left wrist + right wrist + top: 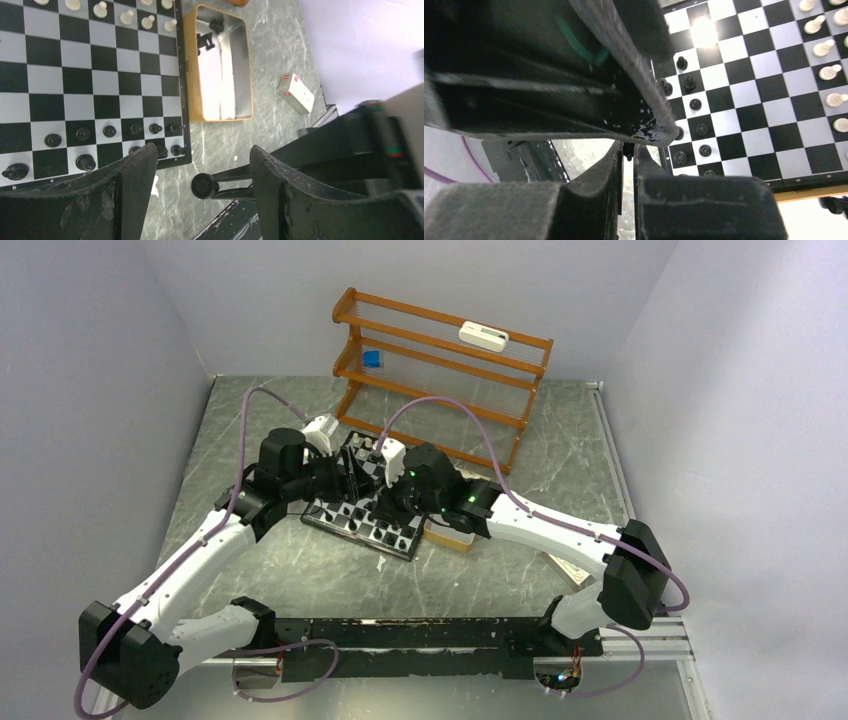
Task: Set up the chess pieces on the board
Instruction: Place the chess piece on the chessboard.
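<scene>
Board [90, 75] centre free (pieces [109, 131] edgeward)

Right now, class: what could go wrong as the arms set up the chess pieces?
1. The right tool pinches a black piece at its very tips, so it may slip.
2. It sits close to the open left tool, so the arms could collide.
3. Either arm could topple the black pawns near the board edge.

Left arm [190, 568] and right arm [560, 533]: white link covers, black joint housings, black blocks at the base end. One lilac cable [247, 420] loops along each. Green lights [470, 503] lit behind the right hand [627, 150]. Left hand [202, 155] likewise black; fingers [280, 195] matte, scuffed, flecked white.
</scene>
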`<action>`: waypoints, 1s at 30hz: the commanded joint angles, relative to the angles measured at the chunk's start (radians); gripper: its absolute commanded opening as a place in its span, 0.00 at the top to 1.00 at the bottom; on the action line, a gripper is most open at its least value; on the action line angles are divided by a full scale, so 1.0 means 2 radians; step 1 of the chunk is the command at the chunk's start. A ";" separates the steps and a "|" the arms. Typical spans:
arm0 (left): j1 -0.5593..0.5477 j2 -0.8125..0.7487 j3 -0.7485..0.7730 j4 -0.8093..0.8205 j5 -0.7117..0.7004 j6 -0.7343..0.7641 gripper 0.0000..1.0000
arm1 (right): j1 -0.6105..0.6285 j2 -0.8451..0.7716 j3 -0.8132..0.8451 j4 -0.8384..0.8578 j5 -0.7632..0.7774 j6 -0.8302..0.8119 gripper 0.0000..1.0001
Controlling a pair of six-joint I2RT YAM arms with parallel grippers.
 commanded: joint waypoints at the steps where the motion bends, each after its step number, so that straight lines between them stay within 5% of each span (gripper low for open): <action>1: 0.002 0.010 -0.006 -0.023 0.002 0.008 0.29 | 0.004 -0.003 0.024 0.019 0.043 0.023 1.00; 18: 0.002 0.003 -0.021 -0.045 -0.041 0.017 0.43 | 0.004 -0.034 0.005 0.061 0.079 0.080 1.00; 30: 0.002 -0.004 0.012 -0.079 -0.095 0.030 0.37 | 0.005 -0.012 0.015 0.021 0.099 0.073 1.00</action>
